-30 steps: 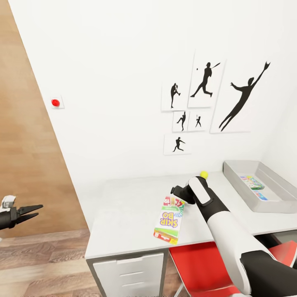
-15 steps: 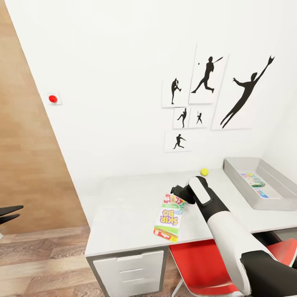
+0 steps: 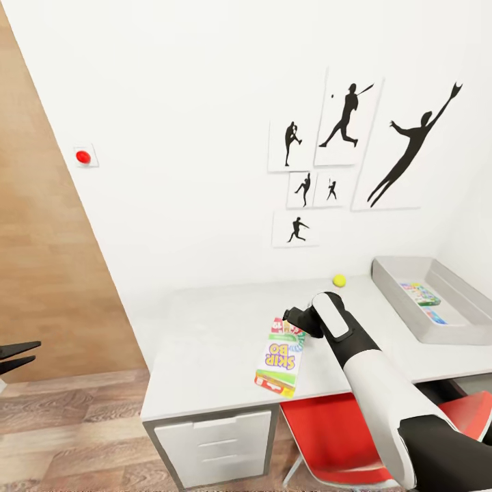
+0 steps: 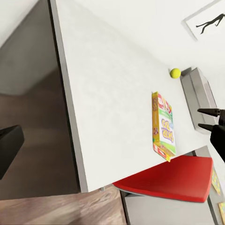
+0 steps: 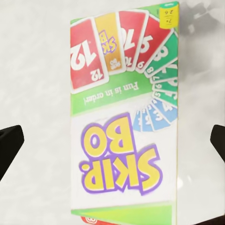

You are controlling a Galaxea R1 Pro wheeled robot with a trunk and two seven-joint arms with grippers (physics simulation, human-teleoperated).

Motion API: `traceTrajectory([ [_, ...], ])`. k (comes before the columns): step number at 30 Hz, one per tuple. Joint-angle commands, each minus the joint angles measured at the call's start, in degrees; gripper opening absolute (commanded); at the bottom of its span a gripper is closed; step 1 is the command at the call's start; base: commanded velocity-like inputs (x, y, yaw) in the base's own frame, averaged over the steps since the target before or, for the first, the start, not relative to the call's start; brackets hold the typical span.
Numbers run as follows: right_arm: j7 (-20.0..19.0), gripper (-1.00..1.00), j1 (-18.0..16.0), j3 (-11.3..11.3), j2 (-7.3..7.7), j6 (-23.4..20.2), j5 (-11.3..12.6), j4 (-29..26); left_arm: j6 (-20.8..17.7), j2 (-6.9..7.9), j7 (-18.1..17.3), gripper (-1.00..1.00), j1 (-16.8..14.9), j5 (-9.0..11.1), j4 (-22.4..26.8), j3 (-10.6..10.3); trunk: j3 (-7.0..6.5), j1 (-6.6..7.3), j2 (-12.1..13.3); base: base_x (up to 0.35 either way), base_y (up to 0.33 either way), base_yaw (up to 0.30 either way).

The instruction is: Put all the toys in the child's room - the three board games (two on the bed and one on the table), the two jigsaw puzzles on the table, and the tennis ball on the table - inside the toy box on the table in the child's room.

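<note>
A Skip-Bo board game box (image 3: 280,359) lies on the white desk (image 3: 205,342) near its front edge. My right gripper (image 3: 294,320) hovers open just above the box's far end, and its fingers stand wide apart on either side of the box (image 5: 124,140) without touching it. The yellow tennis ball (image 3: 339,280) rests by the wall, beside the grey toy box (image 3: 393,294). Two colourful flat items (image 3: 420,294) lie inside the toy box. My left gripper (image 3: 35,350) hangs open off the desk's left end, over the floor. From there I see the game box (image 4: 163,124) and the ball (image 4: 175,72).
A red chair (image 3: 328,437) is tucked under the desk beside a white drawer unit (image 3: 212,444). A wooden panel (image 3: 41,273) stands at the left, with wood floor (image 3: 68,437) below it. Silhouette pictures (image 3: 348,116) and a red button (image 3: 83,156) are on the wall.
The whole view has shifted a little, so the camera moved. My left gripper has slid toward the picture's left edge. The game box stays on the desk under the open right gripper.
</note>
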State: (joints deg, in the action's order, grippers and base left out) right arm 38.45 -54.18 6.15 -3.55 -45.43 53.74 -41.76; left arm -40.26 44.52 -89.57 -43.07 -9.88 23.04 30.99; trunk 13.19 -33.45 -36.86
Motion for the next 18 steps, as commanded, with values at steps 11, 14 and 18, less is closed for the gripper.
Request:
traceTrajectory([
  [11,0.6,1.0,-0.1,0.2,0.04,0.0,0.6,-0.1,-0.6,-0.46,-0.4,1.0,-0.1,-0.6,-0.1,0.3,1.13,-0.02,-0.1,0.0,0.0,0.0],
  [14,0.6,1.0,-0.1,0.2,0.04,0.0,0.6,-0.1,-0.6,-0.67,-0.4,1.0,-0.1,-0.7,-0.3,0.3,1.42,-0.02,-0.1,0.0,0.0,0.0],
  [18,0.6,1.0,-0.1,0.3,0.04,-0.1,0.6,-0.1,-0.6,-0.79,-0.4,1.0,-0.1,-0.7,-0.4,0.3,1.79,-0.02,-0.1,0.0,0.0,0.0],
])
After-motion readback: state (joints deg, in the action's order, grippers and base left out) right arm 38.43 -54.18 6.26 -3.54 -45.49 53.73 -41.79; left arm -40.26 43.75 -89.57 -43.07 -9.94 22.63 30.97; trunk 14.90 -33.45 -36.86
